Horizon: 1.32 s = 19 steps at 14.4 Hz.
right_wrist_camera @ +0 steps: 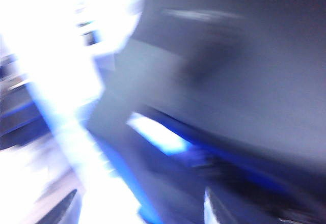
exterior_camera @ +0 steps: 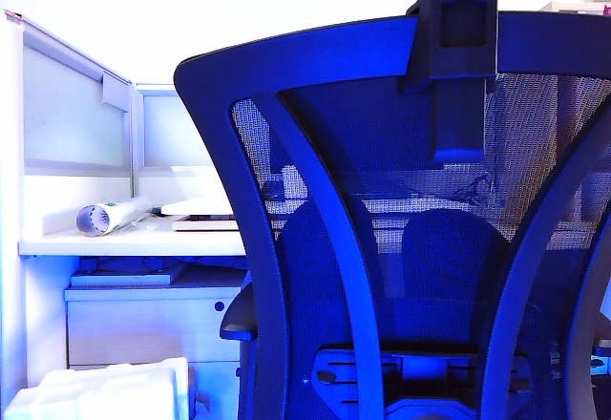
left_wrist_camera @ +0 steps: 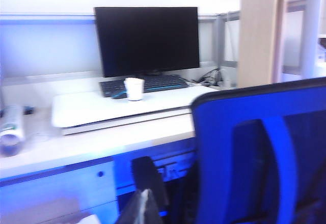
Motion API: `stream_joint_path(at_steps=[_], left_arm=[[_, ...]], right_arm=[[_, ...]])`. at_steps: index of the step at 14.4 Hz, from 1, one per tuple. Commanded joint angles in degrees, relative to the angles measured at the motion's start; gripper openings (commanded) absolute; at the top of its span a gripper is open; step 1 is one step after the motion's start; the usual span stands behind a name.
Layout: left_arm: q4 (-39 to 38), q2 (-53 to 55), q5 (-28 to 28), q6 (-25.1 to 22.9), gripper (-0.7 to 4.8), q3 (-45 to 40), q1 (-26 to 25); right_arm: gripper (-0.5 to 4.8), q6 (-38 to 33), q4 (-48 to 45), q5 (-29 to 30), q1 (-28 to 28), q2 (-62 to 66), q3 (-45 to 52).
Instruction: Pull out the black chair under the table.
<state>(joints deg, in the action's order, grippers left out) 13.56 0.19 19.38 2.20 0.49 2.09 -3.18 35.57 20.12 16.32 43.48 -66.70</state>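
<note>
The black chair (exterior_camera: 420, 248) fills most of the exterior view, with its mesh back, curved ribs and headrest post (exterior_camera: 458, 67) close to the camera. Behind it at the left is the white table (exterior_camera: 134, 243). Neither gripper shows in that view. In the left wrist view my left gripper (left_wrist_camera: 145, 206) is shut and empty, its fingers pressed together, beside the chair (left_wrist_camera: 260, 152) and in front of the table (left_wrist_camera: 102, 142). The right wrist view is badly blurred. My right gripper (right_wrist_camera: 140, 211) is partly open there with its fingers closing, before a dark shape I cannot make out.
A monitor (left_wrist_camera: 146, 39), a keyboard (left_wrist_camera: 145, 84) and a white cup (left_wrist_camera: 134, 88) stand on the table. A paper roll (exterior_camera: 107, 217) lies at its left end. Partition panels (exterior_camera: 72, 105) back the table. A drawer cabinet (exterior_camera: 153, 325) stands beneath it, and white foam (exterior_camera: 105, 391) lies low at the left.
</note>
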Motion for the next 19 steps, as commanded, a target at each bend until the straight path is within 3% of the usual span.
stream_joint_path(at_steps=[1,2,3,6,9,10,13,19], left_arm=[[0.70,0.02,-6.91,-0.24,-0.04,0.04,-0.09],[0.68,0.02,-9.64,-0.26,-0.04,0.02,-0.09],[0.66,0.02,-10.71,-0.26,-0.04,0.02,-0.09],[-1.64,0.02,-10.78,-0.59,-0.04,0.00,-0.09],[-8.94,0.02,-10.73,-6.95,-0.05,-0.04,-0.09],[-9.73,0.02,-10.67,-6.99,-0.05,-0.11,-0.09],[-10.10,0.02,-10.58,-7.82,-0.05,-0.11,-0.09],[-15.50,0.02,-13.79,-10.38,-0.05,-0.11,-0.09]], right_arm=[[2.66,0.44,-6.01,-13.46,-0.17,-9.92,10.78],[0.89,0.63,-8.55,-14.51,-0.33,-14.56,17.03],[0.00,0.59,-11.13,-15.61,-0.31,-18.67,22.58],[-0.09,-0.79,-16.57,-20.39,-0.31,-30.10,36.35],[-0.09,-1.27,-17.51,-25.92,-0.33,-43.39,48.09],[-0.09,-1.46,-17.18,-27.47,-0.61,-43.39,49.96],[-0.09,0.09,-19.67,-27.32,-1.05,-43.15,53.68],[-0.09,1.16,-20.41,-22.08,-9.88,-43.23,57.77]])
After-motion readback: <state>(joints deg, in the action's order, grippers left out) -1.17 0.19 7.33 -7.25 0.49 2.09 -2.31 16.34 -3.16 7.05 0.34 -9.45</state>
